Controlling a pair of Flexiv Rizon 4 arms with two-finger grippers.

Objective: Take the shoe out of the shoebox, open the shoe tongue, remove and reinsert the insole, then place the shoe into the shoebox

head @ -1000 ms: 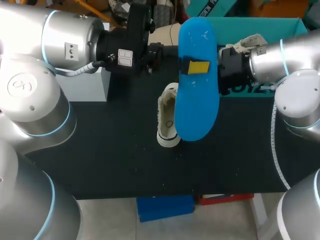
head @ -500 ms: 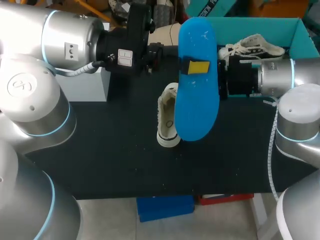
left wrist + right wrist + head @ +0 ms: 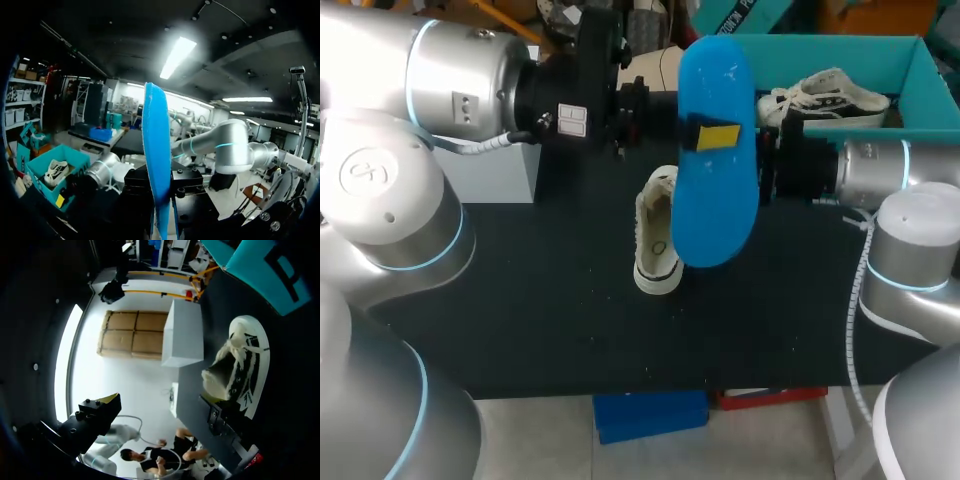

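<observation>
Black matting covered the table (image 3: 550,300), with the teal cardboard shoebox (image 3: 920,70) standing at its far right. A second white sneaker (image 3: 830,92) lay inside that box.

Your working shoe, the white lace-up sneaker (image 3: 658,232), lay out on the mat near the middle. No finger touched it. Your left gripper (image 3: 716,135) was clamped on the long blue foam insole (image 3: 715,200), one yellow pad flat on the face turned to the head camera. The left wrist view showed the insole edge-on, pinched between the two fingers. It was lifted well above the mat, overlapping the sneaker's right side in the head view. I judged the removal step done and the reinsertion not yet begun. Gripping it near the middle left a long free length to feed into the shoe.

Your right gripper (image 3: 159,405) had its fingers spread wide with nothing between them. In its own view the sneaker sat ahead of it, just off one finger. In the head view its wrist came in low from the right, and the insole hid its fingers. That placing suggested it was there to steady the shoe or keep the tongue back, since a loose sneaker would likely slide once the insole pushed in.
</observation>
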